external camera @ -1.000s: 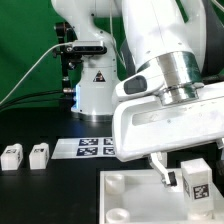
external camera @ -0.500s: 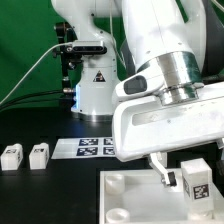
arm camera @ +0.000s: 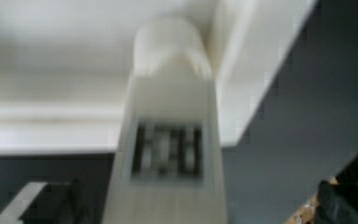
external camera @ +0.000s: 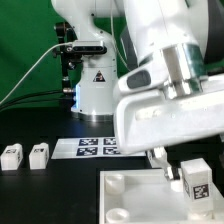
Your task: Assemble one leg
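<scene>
A white leg (external camera: 195, 181) with a black-and-white tag stands upright at the near right corner of the large white panel (external camera: 125, 190). My gripper (external camera: 188, 166) straddles the leg from above, jaws open. One finger (external camera: 159, 164) stands a little apart from the leg on the exterior view's left; the other finger is hidden. In the wrist view the blurred leg (arm camera: 169, 140) runs down the middle, with the dark fingertips (arm camera: 355, 190) wide apart on either side of it. The gripper (arm camera: 190, 208) does not touch the leg. The panel (arm camera: 51, 70) lies beneath it.
Two more white legs (external camera: 11, 155) (external camera: 38, 153) lie on the black table at the exterior view's left. The marker board (external camera: 97, 147) lies in front of the robot base (external camera: 95, 90). A green backdrop stands behind.
The hand has shifted up slightly. The leg has stayed in place on the panel.
</scene>
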You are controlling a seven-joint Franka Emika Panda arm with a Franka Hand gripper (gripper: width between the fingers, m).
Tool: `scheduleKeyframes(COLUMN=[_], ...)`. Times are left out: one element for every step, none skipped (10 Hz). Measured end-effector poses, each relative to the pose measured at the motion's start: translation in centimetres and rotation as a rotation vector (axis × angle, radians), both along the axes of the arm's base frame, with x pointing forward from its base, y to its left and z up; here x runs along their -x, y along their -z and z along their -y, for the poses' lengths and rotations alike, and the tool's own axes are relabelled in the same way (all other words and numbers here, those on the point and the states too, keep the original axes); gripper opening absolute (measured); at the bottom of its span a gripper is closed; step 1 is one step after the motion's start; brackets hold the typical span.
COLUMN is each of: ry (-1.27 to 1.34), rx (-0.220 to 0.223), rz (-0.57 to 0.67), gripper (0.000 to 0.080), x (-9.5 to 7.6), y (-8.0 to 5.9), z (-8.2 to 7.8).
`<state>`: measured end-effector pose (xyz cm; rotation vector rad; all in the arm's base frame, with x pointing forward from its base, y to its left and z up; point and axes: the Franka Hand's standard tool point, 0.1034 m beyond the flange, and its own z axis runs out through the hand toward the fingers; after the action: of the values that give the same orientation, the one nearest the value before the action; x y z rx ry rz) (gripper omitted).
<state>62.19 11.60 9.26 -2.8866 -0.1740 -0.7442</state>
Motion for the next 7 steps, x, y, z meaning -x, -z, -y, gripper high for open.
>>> scheduleKeyframes(ry=[-0.015,-0.041,-0.052,-0.071,-0.089,-0.102,-0.099], rx=[-0.004,-0.012,-0.018,-0.027,-0.027,-0.025,-0.027], rz=[-0.086,-0.211,-0.266,-0.404,-0.513,-0.548,-0.561], gripper=[0.0648,0.0648,0.0648,0.0648,0.0648,0.0648,0.0648], x=[0.3,0.2,-0.2,0.5,0.4,-0.3,-0.4], y=[0.5,0.3,-0.2,-0.2,-0.6,-0.7,-0.3], z=[0.0,-0.2,-0.3,-0.4,-0.5,-0.6,-0.3])
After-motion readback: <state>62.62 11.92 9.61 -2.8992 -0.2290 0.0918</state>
